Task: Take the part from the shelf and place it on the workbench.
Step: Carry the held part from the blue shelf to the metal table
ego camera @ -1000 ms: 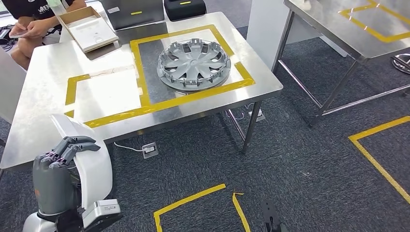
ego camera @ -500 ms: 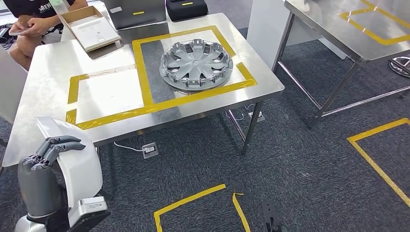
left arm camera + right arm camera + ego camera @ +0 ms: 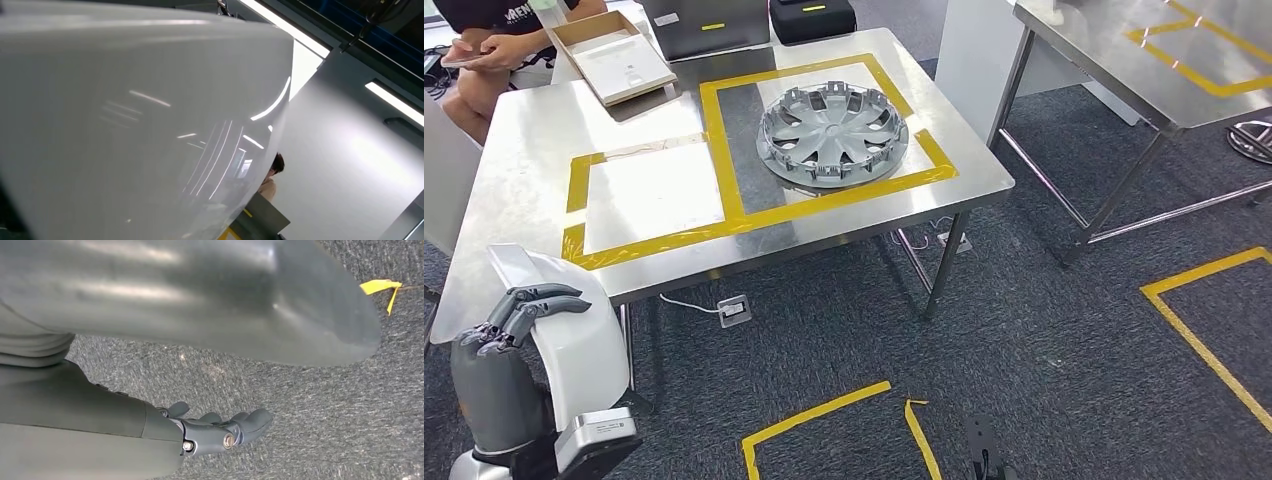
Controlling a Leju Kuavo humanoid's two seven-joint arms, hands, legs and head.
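My left hand (image 3: 519, 315) grips the glossy white curved panel (image 3: 574, 340); the steel workbench (image 3: 514, 180) at twelve o'clock awaits it.

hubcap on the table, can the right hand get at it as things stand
Probably not yet. The right hand hangs low over the carpet, holding nothing, and the hubcap lies far across the table.
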